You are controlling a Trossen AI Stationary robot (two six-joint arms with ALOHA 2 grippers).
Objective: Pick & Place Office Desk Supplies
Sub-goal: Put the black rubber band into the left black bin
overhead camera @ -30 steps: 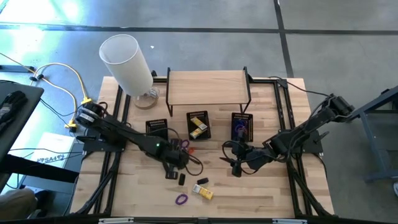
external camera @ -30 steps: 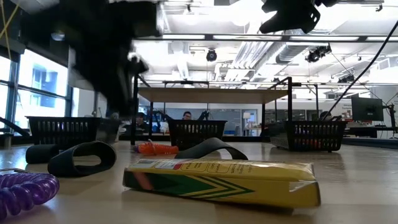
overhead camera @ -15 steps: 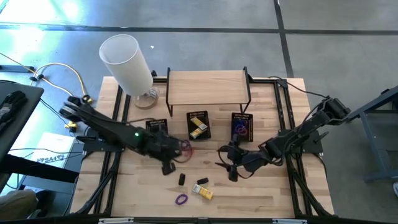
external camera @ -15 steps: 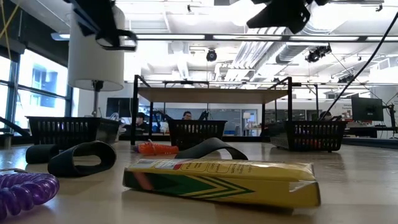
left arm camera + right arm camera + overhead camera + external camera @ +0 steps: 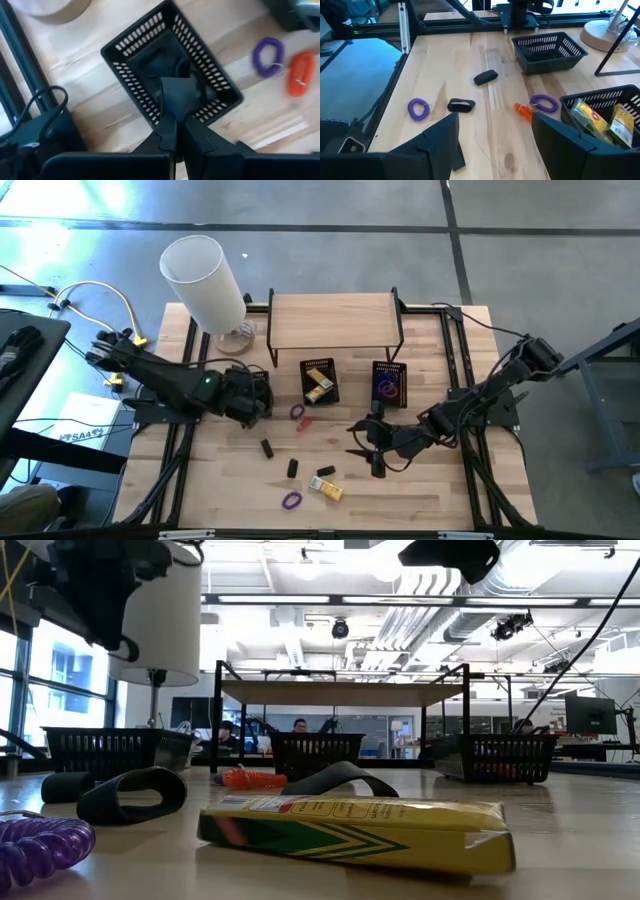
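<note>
a: what do the containers hold?

b: three small black plastic mesh baskets stand in a row before the wooden shelf with black metal legs. the left black mesh basket has a dark clip-like piece lying on its floor. the middle basket holds yellow printed packets, and the right basket has a purple coil in it.

a: and the loose supplies?

b: on the pale wooden table lie a purple spiral band loop and an orange spiral band just beside it, near the middle basket. nearer the front edge are two stubby black clip pieces, a flat yellow carton with a black clip touching its end, and a second purple coil.

a: the arms?

b: the left gripper hangs over the left basket, its dark fingers pressed together on a dark folded clip piece above the basket's opening. the right gripper hovers above bare table in front of the right basket, its fingers spread wide with nothing between them.

a: anything else?

b: a tall white cylinder lamp leans at the back left corner.
</note>
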